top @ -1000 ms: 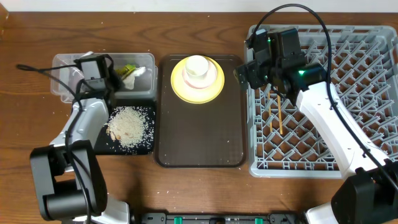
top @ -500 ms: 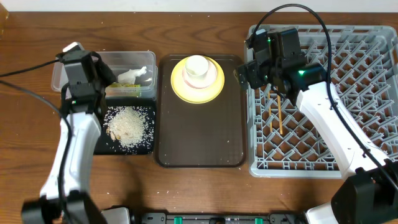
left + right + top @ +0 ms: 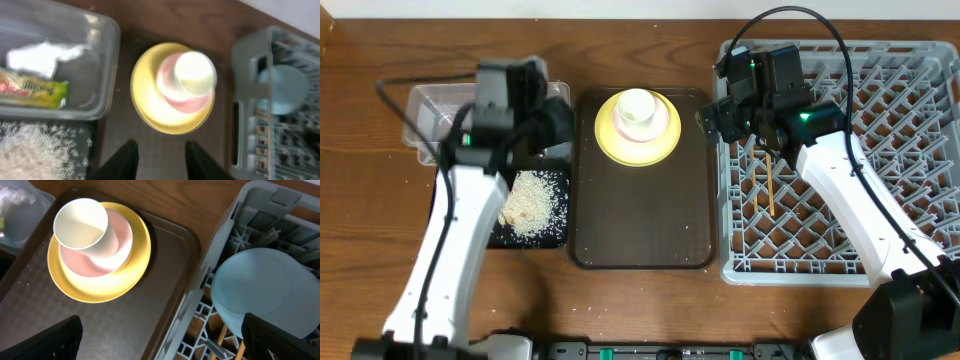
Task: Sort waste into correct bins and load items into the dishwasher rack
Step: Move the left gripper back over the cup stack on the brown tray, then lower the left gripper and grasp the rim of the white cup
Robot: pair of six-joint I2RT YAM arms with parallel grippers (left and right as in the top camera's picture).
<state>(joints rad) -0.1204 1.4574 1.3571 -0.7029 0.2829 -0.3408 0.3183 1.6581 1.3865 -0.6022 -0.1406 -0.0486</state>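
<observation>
A yellow plate (image 3: 638, 135) sits on the brown tray with a pinkish-white bowl (image 3: 107, 245) and a white cup (image 3: 637, 107) stacked on it. My left gripper (image 3: 161, 160) hovers at the tray's left edge, just left of the plate, its jaws apart and empty. The clear tub (image 3: 95, 60) holds the yellow-green wrapper (image 3: 35, 89) and the white tissue (image 3: 42, 55). Rice (image 3: 532, 200) lies on the black tray (image 3: 556, 236). My right gripper (image 3: 165, 345) stands wide open over the grey rack's (image 3: 890, 170) left rim, above a light blue bowl (image 3: 265, 290) and two chopsticks (image 3: 770, 185).
The brown serving tray (image 3: 640, 220) lies between the bins and the rack, and its front half is bare. A few stray grains dot the brown tray's left edge. The left arm stretches over the black tray's left side.
The left arm swung right from above the clear tub to the brown tray's left edge, its jaws parting. Wrapper and tissue stay in the tub. The right arm has not moved.
</observation>
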